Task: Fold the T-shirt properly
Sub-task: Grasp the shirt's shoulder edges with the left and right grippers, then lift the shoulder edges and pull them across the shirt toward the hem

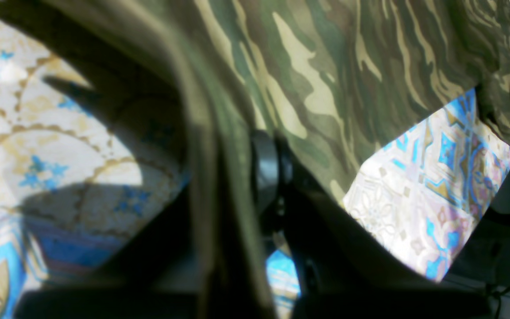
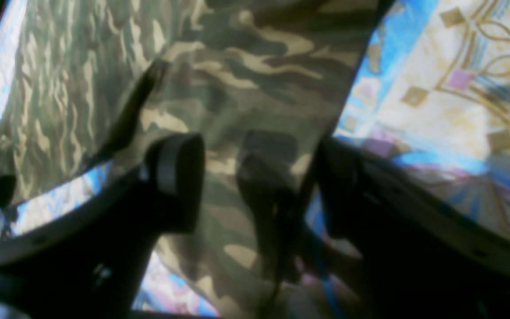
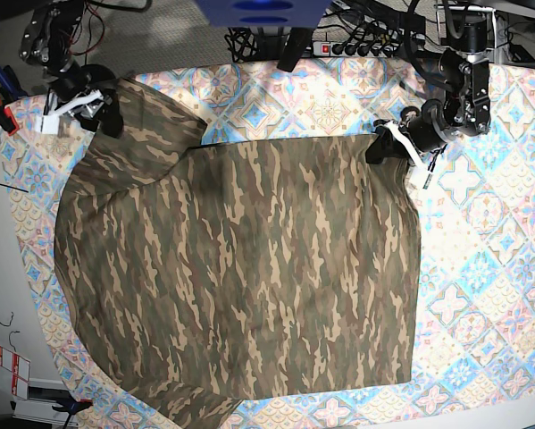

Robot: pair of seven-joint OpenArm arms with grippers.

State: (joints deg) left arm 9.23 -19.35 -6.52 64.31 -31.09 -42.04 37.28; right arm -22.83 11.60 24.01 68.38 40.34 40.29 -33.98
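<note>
Close under the left wrist camera, the T-shirt [image 1: 326,88] hangs as a fold of camouflage cloth running down between the dark fingers [image 1: 266,170] of the left gripper [image 1: 246,177], which are drawn together and pinch the fabric. The tablecloth [image 1: 432,195] shows on both sides of the cloth, cream with blue on the left, tile-patterned on the right.

In the right wrist view, the right gripper [image 2: 255,177] stands with its fingers [image 2: 177,181] spread wide. Camouflage cloth fills the gap between them, and its edge runs down just beside the right-hand finger; whether either finger presses on the fabric cannot be told through the blur. Patterned tablecloth lies to the right and at the lower left.

From the base view, the T-shirt lies spread over most of the tablecloth, mostly flat, with one corner of cloth reaching to the far left. The right gripper [image 3: 102,107] sits at that far-left corner of the shirt. The left gripper [image 3: 383,143] meets the shirt's far right corner. Tablecloth stays bare along the right side and the far edge.
</note>
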